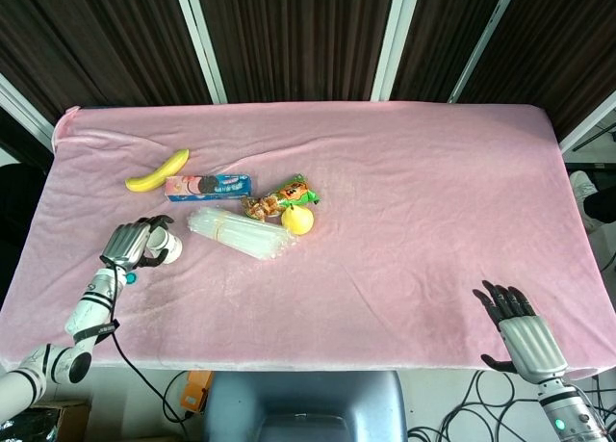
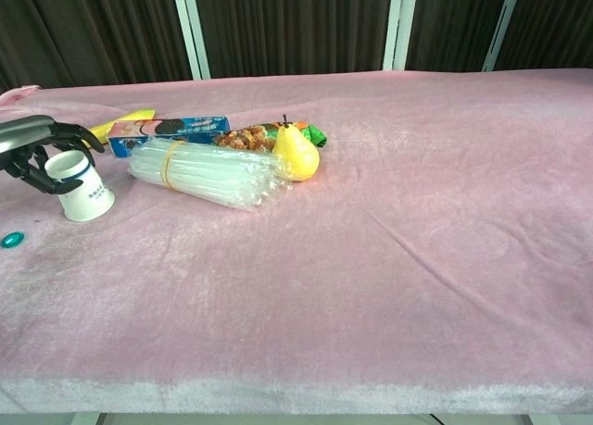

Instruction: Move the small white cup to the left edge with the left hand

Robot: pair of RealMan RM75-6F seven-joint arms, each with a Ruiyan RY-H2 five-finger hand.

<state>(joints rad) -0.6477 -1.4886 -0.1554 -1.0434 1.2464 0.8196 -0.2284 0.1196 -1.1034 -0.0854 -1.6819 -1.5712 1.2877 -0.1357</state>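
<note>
The small white cup point(image 1: 165, 246) point(image 2: 80, 187) with a blue band stands tilted on the pink cloth, left of the straw bundle. My left hand point(image 1: 129, 244) point(image 2: 35, 147) is at its left side, with dark fingers curled over the rim and around the cup. It grips the cup. My right hand point(image 1: 520, 331) lies near the front right edge with fingers spread and nothing in it; the chest view does not show it.
A bundle of clear straws point(image 1: 238, 233) point(image 2: 204, 172) lies just right of the cup. Behind it are a cookie box point(image 1: 208, 186), a banana point(image 1: 157, 171), a snack packet point(image 1: 280, 198) and a yellow pear point(image 2: 296, 154). A small teal disc point(image 2: 11, 240) lies at the left.
</note>
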